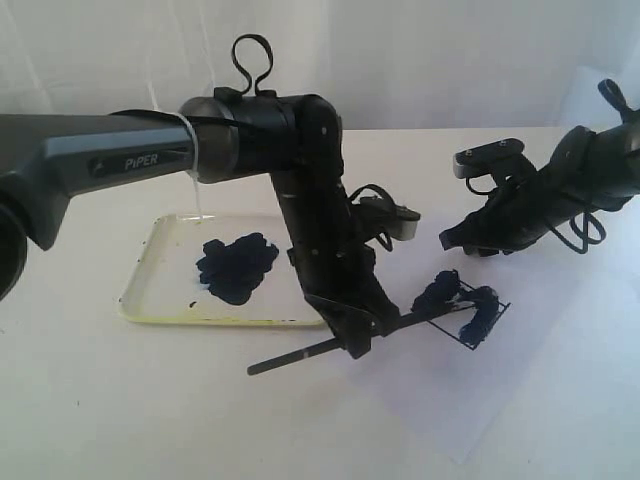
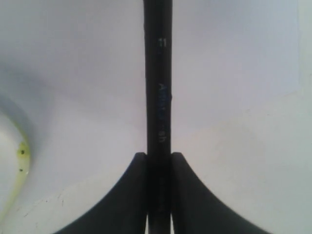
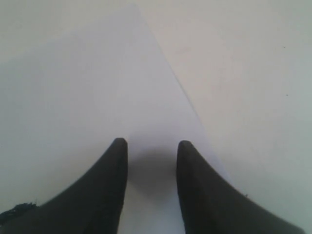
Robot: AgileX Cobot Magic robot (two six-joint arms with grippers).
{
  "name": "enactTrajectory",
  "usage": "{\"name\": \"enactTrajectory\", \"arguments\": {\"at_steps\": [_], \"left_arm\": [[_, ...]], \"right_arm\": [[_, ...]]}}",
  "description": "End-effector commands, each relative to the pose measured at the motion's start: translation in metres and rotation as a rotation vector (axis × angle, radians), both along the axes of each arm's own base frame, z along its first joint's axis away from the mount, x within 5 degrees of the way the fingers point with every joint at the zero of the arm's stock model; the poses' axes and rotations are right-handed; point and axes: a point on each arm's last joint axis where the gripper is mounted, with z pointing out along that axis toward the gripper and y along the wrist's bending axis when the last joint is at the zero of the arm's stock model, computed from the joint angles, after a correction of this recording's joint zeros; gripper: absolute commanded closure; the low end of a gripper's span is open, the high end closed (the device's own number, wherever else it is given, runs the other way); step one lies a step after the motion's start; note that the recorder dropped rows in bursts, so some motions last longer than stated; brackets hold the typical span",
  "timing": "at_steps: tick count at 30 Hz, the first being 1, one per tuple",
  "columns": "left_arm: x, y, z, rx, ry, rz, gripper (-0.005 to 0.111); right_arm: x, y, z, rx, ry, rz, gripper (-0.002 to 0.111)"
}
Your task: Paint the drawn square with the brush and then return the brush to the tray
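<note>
The brush [image 1: 300, 355] lies almost level just above the table, and my left gripper [image 1: 358, 340] is shut on its black handle. Its thin end reaches right into the drawn square [image 1: 472, 312], a tilted black-lined outline with dark blue smears inside and at its left corner. In the left wrist view the handle [image 2: 158, 92] runs straight out between the closed fingers [image 2: 139, 195] of the left gripper [image 2: 158, 158]. The tray [image 1: 150, 260] sits to the left with a dark paint blotch [image 1: 237, 265]. My right gripper [image 1: 450, 240] hovers open beside the square; the right gripper [image 3: 152, 144] holds nothing.
A white paper sheet [image 1: 500, 390] carries the square and spreads toward the front right; its edge [image 3: 170, 78] shows in the right wrist view. The tray's yellow-stained rim [image 2: 22, 153] shows beside the left gripper. The left arm's forearm crosses over the tray's right end.
</note>
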Motion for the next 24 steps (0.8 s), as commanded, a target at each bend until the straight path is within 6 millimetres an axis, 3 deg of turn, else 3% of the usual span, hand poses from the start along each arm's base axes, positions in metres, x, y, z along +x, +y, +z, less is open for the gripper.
{"name": "enactTrajectory", "arguments": {"at_steps": [1, 11, 24], "left_arm": [[-0.005, -0.002, 0.005, -0.017, 0.025, -0.025, 0.107], [-0.001, -0.001, -0.013, 0.043, 0.033, 0.002, 0.107], [0.005, 0.004, -0.011, 0.109, -0.003, 0.077, 0.107]], "right_arm": [[-0.004, -0.002, -0.006, -0.007, 0.046, 0.02, 0.075], [-0.005, -0.002, -0.007, -0.005, 0.054, 0.022, 0.075], [-0.004, -0.002, -0.007, -0.006, 0.05, 0.021, 0.075]]}}
